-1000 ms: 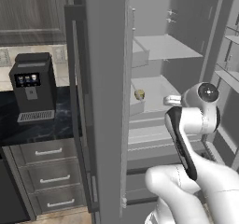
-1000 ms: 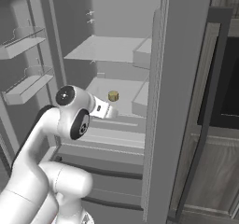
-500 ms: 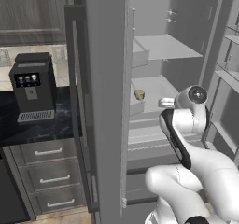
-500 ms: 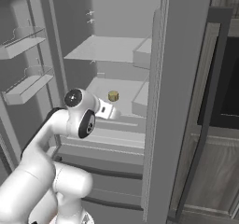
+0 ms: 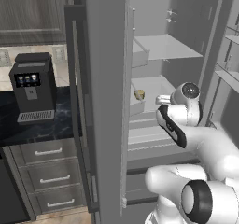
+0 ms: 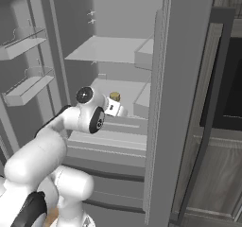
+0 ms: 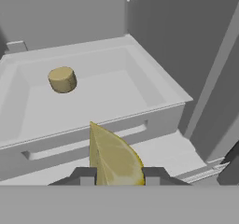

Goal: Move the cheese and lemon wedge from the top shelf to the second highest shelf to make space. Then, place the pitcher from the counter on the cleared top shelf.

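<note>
Left base view: a coffee machine stands on the bench at nine o'clock; the fridge door blocks part of the fridge interior. Right base view: the cheese sits on the second highest shelf. Hand view: the pincer is clenched on the lemon wedge, cheese at eleven o'clock.

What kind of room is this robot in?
It looks like a kitchen. There's an open fridge with grey shelves, a black coffee machine on a dark counter, and drawers underneath.
</note>
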Controlling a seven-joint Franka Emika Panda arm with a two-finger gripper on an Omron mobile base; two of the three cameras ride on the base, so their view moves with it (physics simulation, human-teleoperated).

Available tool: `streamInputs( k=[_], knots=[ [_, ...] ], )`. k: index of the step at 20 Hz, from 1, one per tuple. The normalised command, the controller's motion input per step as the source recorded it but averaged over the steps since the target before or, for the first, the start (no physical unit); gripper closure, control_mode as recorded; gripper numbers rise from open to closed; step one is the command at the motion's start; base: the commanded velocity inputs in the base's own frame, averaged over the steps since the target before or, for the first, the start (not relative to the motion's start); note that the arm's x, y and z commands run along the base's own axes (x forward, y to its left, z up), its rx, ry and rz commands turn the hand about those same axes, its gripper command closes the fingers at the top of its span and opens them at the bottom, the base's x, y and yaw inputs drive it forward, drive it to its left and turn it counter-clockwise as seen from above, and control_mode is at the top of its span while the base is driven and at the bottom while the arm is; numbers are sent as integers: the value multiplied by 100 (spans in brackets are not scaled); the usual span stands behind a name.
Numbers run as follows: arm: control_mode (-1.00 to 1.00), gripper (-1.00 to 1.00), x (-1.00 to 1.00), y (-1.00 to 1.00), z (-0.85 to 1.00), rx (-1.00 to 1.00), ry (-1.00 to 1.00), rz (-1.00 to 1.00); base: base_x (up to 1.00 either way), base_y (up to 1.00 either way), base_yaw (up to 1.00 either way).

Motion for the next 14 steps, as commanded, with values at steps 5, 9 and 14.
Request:
streamInputs(
  k=[5,9,14],
  knots=[
    [-100,100,37,-27,-10,0,0,0,0,0,0],
    [-100,100,39,-10,-8,0,0,0,0,0,0],
    [-100,100,41,-1,-6,0,0,0,0,0,0]
  ],
)
